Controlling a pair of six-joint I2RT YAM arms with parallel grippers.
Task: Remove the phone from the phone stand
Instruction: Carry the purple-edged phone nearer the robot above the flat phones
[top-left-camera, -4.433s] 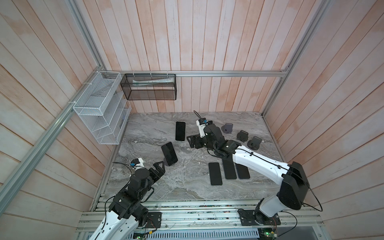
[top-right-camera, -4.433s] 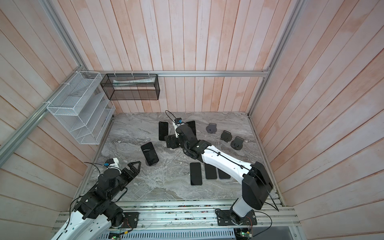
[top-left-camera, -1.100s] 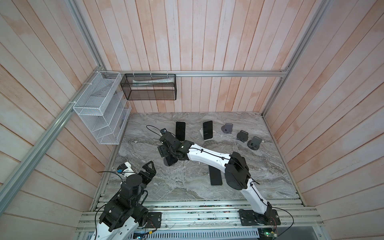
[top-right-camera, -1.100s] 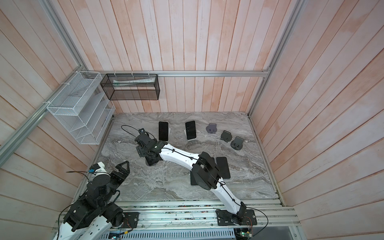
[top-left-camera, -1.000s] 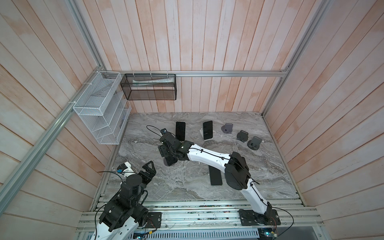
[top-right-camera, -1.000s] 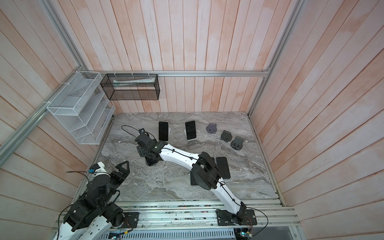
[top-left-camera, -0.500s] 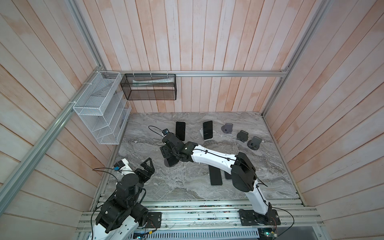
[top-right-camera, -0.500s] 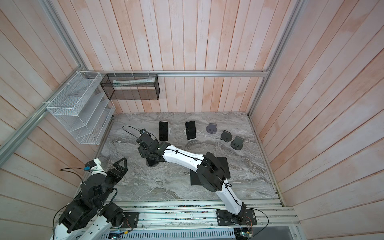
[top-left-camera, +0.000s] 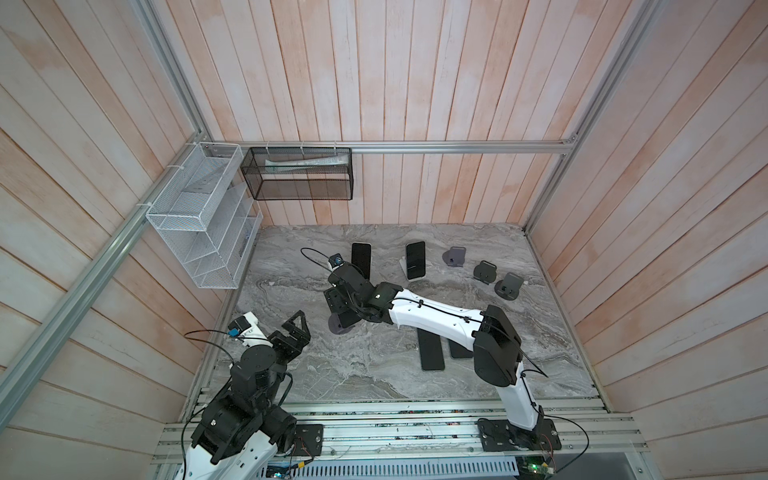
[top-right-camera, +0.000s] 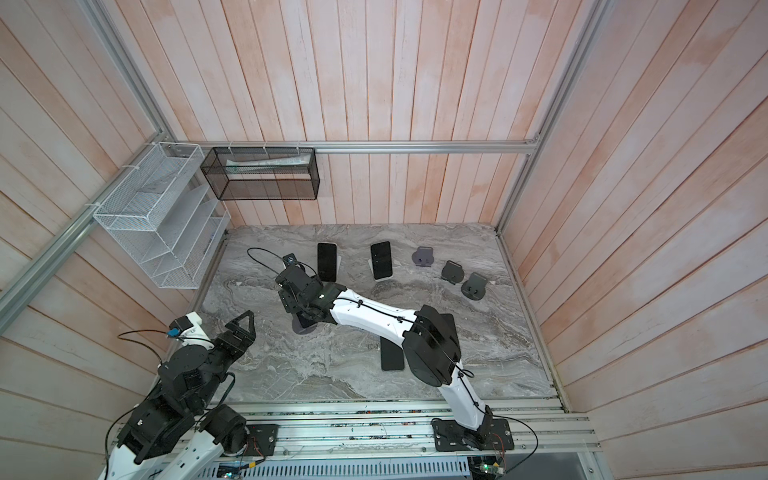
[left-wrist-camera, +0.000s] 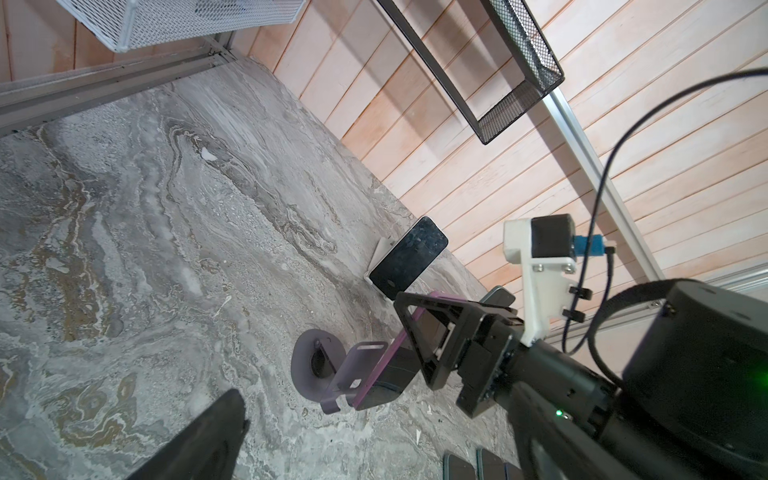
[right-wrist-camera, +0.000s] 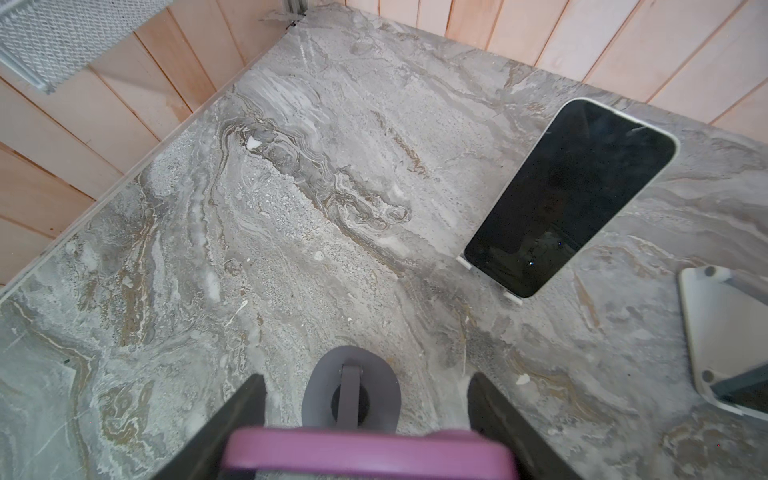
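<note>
Risk imo: right end effector (right-wrist-camera: 365, 399), pinching the purple-cased phone (right-wrist-camera: 365, 455), could drag the phone stand (left-wrist-camera: 305, 361) over if lifted crooked.

- Black right gripper (top-right-camera: 296, 308) hangs directly over a grey round phone-stand base (top-right-camera: 302, 328); its jaws are masked by its own body.
- Black left gripper (top-right-camera: 243, 326) has its triangular fingers spread, well apart from the right jaws.
- First black phone on a pale stand (top-right-camera: 327, 262) sits just beyond the right jaws.
- Second such phone (top-right-camera: 381, 260) stands farther off.
</note>
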